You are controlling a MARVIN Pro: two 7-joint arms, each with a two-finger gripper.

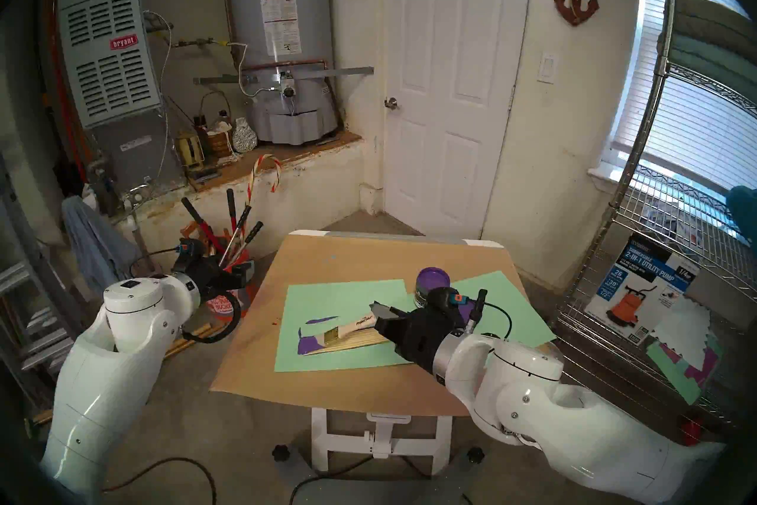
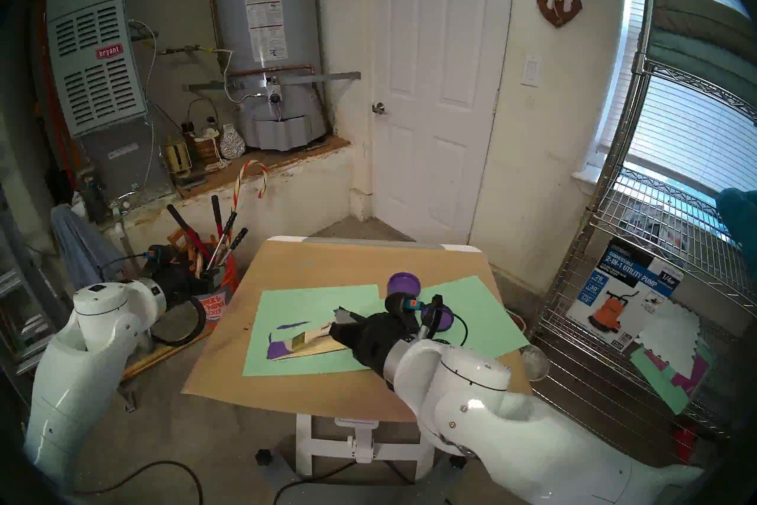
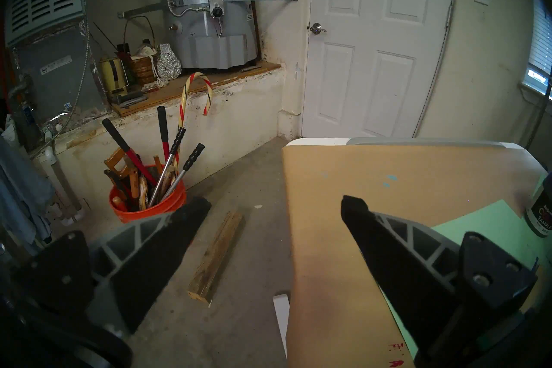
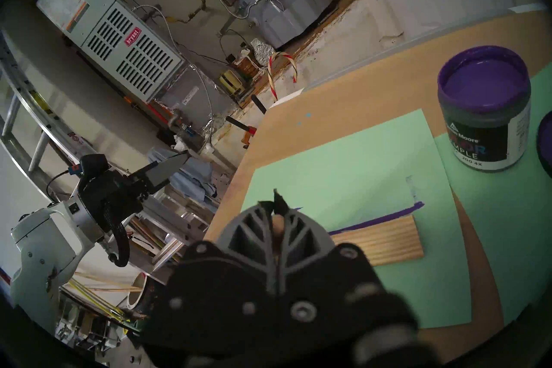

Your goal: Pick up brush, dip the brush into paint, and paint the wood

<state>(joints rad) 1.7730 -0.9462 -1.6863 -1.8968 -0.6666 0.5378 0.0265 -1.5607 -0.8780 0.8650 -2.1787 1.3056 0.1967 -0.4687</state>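
Note:
My right gripper (image 1: 379, 309) is shut on the pale handle of the brush (image 1: 356, 324). The brush slants down to the left, its brass ferrule and bristles on the wood (image 1: 360, 342). The wood is a narrow stick panel, purple at its left end and bare tan elsewhere (image 4: 382, 239). In the right wrist view the handle (image 4: 277, 224) shows between the closed fingers. The open jar of purple paint (image 1: 430, 283) (image 4: 484, 107) stands just behind my right wrist. My left gripper (image 1: 241, 274) (image 3: 277, 203) is open and holds nothing, off the table's left edge.
Mint-green paper sheets (image 1: 327, 295) cover the brown-papered table (image 1: 327, 254), with purple smears beside the panel. The purple-coated lid (image 2: 440, 317) lies right of the jar, partly behind my wrist. An orange tool bucket (image 3: 143, 203) stands on the floor at left, and a wire shelf (image 1: 655, 287) at right.

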